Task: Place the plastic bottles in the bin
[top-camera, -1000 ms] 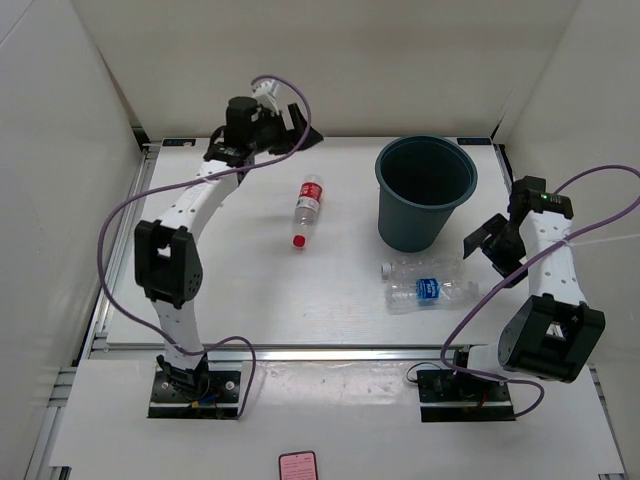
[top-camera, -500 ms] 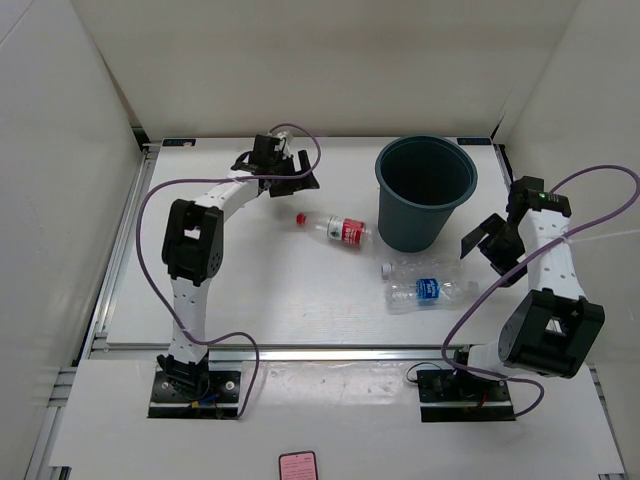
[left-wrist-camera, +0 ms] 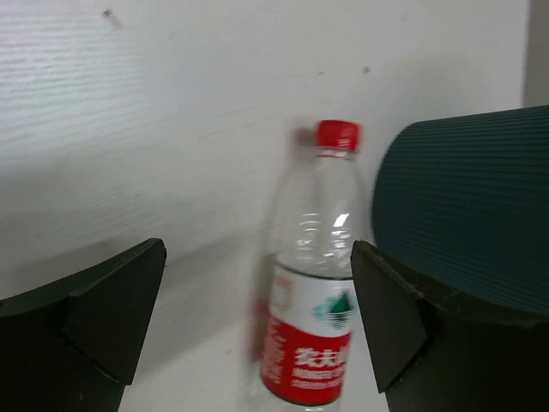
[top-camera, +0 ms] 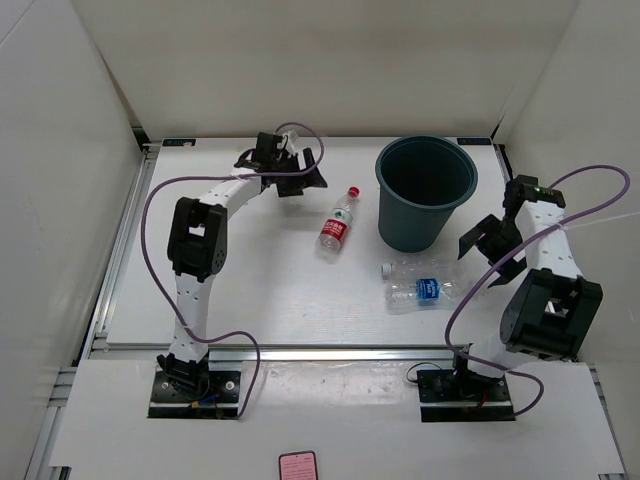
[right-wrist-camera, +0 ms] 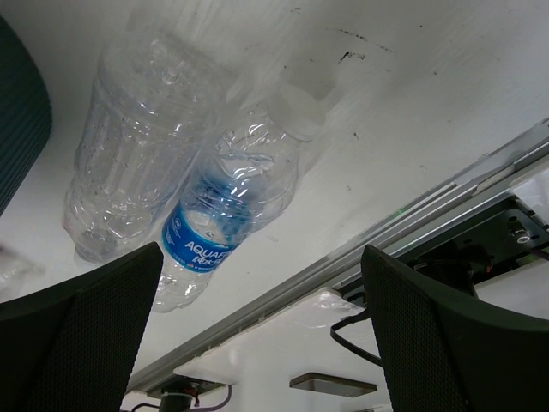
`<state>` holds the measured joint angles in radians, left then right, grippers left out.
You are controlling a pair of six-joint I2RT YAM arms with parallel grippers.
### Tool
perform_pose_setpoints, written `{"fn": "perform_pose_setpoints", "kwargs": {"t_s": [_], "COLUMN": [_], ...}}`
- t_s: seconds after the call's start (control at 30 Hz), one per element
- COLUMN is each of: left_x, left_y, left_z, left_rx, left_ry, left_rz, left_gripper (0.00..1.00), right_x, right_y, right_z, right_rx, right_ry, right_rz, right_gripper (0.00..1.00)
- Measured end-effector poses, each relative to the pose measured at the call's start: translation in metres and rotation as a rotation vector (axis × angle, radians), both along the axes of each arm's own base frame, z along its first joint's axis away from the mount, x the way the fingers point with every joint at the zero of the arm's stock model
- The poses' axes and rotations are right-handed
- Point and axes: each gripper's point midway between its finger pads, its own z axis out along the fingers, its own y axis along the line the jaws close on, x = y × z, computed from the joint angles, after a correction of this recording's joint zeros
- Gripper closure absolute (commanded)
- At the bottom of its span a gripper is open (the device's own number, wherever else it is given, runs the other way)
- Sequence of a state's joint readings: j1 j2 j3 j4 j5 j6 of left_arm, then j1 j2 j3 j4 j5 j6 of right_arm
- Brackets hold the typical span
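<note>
Three clear plastic bottles lie on their sides on a flat white desk (top-camera: pixel 240 290) boxed in by plain white walls (top-camera: pixel 330 70) at the back and both sides. A metal rail (top-camera: pixel 300 352) runs along the near edge.

The dark teal-grey round plastic bin (top-camera: pixel 408 228) stands upright at the far right, mouth open upward. The red-labelled, red-capped bottle (top-camera: pixel 338 222) lies just left of the bin without touching it, its cap angled toward the far right. On the bin's near side, the blue-labelled bottle (top-camera: pixel 430 291) and the plain clear bottle (top-camera: pixel 422 268) lie side by side and touching, caps at opposite ends.

The left tool (top-camera: pixel 300 183) hangs near the far edge, beyond the red-capped bottle, fingers spread wide and holding nothing. The right tool (top-camera: pixel 483 238) hovers near the desk's right edge, beside the bin and above the pair, also spread wide around nothing.

Bare white surface stretches across the left half and along the near rail.
</note>
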<state>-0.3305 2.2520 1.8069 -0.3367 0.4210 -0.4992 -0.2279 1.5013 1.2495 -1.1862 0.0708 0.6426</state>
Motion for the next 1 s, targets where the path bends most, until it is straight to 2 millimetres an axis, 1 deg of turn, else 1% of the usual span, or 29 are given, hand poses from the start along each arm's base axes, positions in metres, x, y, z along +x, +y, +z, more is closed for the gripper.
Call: {"fn": "perform_pose_setpoints", "kwargs": {"t_s": [0.17,0.2,0.27,0.37,0.53,0.6,0.7,0.83,1.0], "left_x": [0.008,0.008,0.005,-0.001,-0.024,-0.031,-0.038,-0.042,-0.048], "left_y": [-0.019,-0.021,-0.025,-0.027,-0.023,-0.022,-0.021,-0.023,-0.030], "left_z": [0.041,0.046,0.048,0.039,-0.001,-0.011,-0.020,-0.027,-0.037], "left_rx": [-0.109,-0.123,-0.144,-0.154,-0.134,-0.130,-0.132,-0.140,-0.157], "left_ry": [-0.043,-0.048,-0.042,-0.006,0.104,0.141,0.178,0.205,0.241], "left_rz": [-0.047,-0.055,-0.069,-0.082,-0.085,-0.084,-0.083,-0.089,-0.105], "left_gripper": [0.00,0.00,0.00,0.00,0.00,0.00,0.00,0.00,0.00], "right_x": [0.005,0.007,0.008,0.009,0.009,0.009,0.009,0.009,0.009], "right_y": [0.001,0.001,0.002,0.002,0.003,0.003,0.003,0.003,0.003], "right_z": [-0.002,-0.002,-0.001,-0.001,0.000,0.000,0.000,0.000,0.000], "right_rx": [0.014,0.016,0.019,0.021,0.027,0.028,0.028,0.028,0.027], "right_ry": [-0.002,-0.004,-0.008,-0.011,-0.012,-0.012,-0.012,-0.012,-0.012], "right_rz": [0.001,0.001,0.001,0.001,0.001,0.001,0.002,0.001,0.002], "right_gripper": [0.00,0.00,0.00,0.00,0.00,0.00,0.00,0.00,0.00]}}
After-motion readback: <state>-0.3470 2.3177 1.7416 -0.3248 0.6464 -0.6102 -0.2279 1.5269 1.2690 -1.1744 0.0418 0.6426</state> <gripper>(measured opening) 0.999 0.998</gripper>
